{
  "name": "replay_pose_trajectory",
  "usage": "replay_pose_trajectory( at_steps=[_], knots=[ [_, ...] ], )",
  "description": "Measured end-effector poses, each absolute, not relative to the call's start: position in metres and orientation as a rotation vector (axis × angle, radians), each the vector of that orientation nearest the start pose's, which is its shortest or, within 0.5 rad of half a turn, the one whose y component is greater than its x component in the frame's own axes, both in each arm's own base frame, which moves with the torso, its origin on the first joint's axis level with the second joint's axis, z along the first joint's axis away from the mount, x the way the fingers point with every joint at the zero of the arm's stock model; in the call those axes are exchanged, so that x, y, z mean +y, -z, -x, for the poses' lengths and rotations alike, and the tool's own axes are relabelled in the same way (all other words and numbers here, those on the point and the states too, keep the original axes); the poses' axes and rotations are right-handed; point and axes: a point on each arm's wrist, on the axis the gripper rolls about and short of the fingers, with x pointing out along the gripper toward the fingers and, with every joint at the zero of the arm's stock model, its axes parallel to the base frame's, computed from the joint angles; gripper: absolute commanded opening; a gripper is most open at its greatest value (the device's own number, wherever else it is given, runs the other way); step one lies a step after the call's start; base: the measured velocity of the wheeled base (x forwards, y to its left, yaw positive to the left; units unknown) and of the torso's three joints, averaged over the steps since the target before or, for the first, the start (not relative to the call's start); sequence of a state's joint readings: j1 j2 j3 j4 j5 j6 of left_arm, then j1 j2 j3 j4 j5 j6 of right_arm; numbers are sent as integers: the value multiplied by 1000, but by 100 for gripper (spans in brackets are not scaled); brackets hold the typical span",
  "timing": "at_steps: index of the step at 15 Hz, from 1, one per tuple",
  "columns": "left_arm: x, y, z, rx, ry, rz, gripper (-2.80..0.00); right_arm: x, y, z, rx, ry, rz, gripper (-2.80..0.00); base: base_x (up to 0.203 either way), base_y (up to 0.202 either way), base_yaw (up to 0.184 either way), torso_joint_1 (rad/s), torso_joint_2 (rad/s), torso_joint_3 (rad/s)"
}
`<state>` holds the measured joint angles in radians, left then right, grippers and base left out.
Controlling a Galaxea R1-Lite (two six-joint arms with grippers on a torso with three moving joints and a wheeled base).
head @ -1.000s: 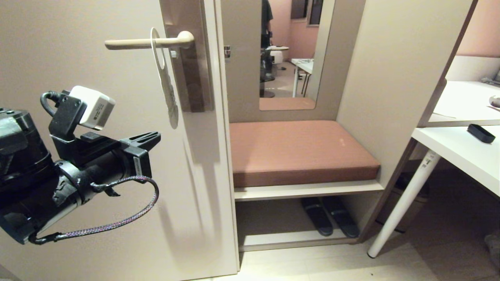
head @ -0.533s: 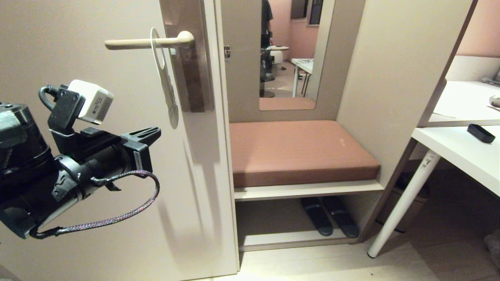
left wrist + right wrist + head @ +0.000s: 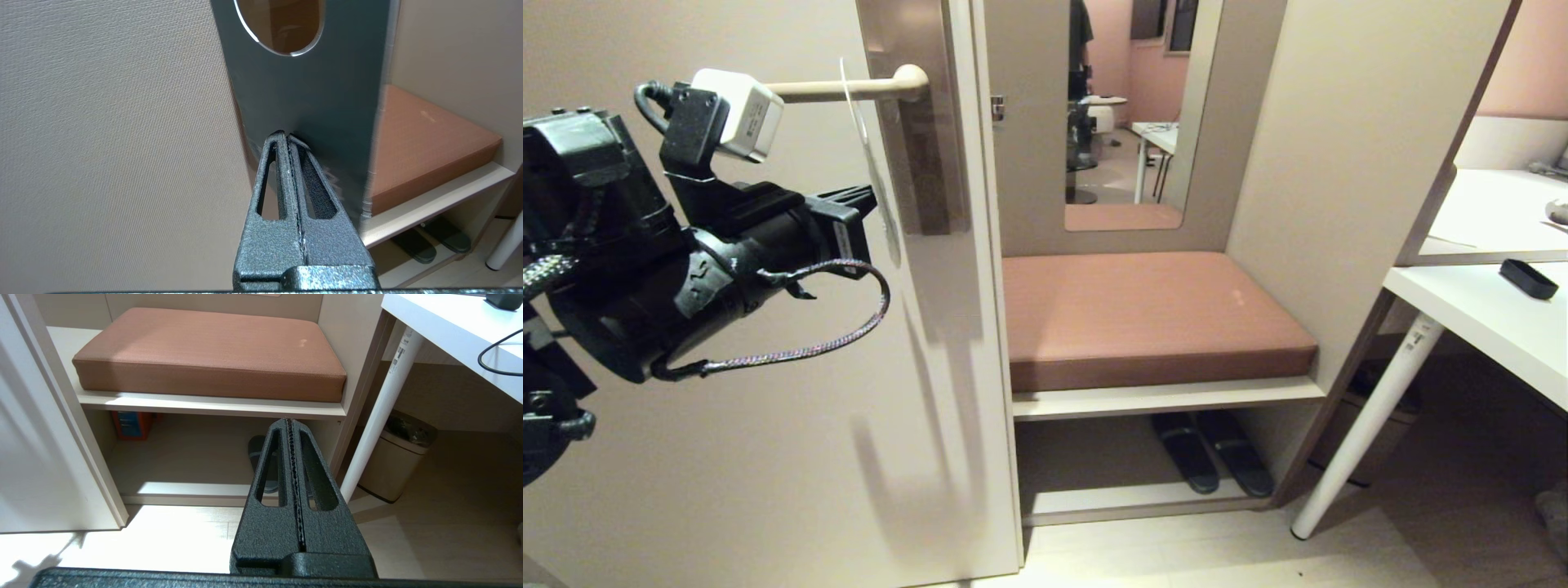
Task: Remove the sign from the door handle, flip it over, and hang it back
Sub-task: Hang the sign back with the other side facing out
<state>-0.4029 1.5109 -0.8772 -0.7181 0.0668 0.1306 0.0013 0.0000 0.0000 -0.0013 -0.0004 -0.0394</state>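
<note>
The sign (image 3: 869, 151) hangs edge-on from the cream door handle (image 3: 849, 88), which sticks out of a brownish backplate (image 3: 915, 122). My left gripper (image 3: 870, 196) is raised level beside the door. Its fingers are pressed together and their tips sit against the sign's lower half. In the left wrist view the sign (image 3: 327, 90) shows a dark blue-grey face with its round hole high up. The left gripper (image 3: 286, 136) meets that face tip-first, with nothing between the fingers. The right gripper (image 3: 289, 421) is shut and empty, held low facing the bench; it is outside the head view.
The beige door (image 3: 727, 449) fills the left. Right of it is a bench with a brown cushion (image 3: 1143, 318), dark slippers (image 3: 1209, 453) beneath and a mirror (image 3: 1135, 114) above, reflecting a person. A white table (image 3: 1486, 318) with a black object (image 3: 1529, 278) stands right. A bin (image 3: 396, 461) sits under it.
My left arm has risen and moved in toward the door, bringing its shut fingertips from below the sign up to the sign's lower half. The right arm has not moved.
</note>
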Motion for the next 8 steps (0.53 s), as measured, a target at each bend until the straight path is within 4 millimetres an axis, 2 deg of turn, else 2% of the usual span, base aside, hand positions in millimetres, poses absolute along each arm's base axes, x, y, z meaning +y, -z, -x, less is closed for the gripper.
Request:
replay_pose_trajectory(
  at_steps=[8],
  knots=[
    [-110,-261,-260,-87,333,-114,-280,0,-76,23,-1,0,39,-280,0,0,0,0,0,0]
  ],
)
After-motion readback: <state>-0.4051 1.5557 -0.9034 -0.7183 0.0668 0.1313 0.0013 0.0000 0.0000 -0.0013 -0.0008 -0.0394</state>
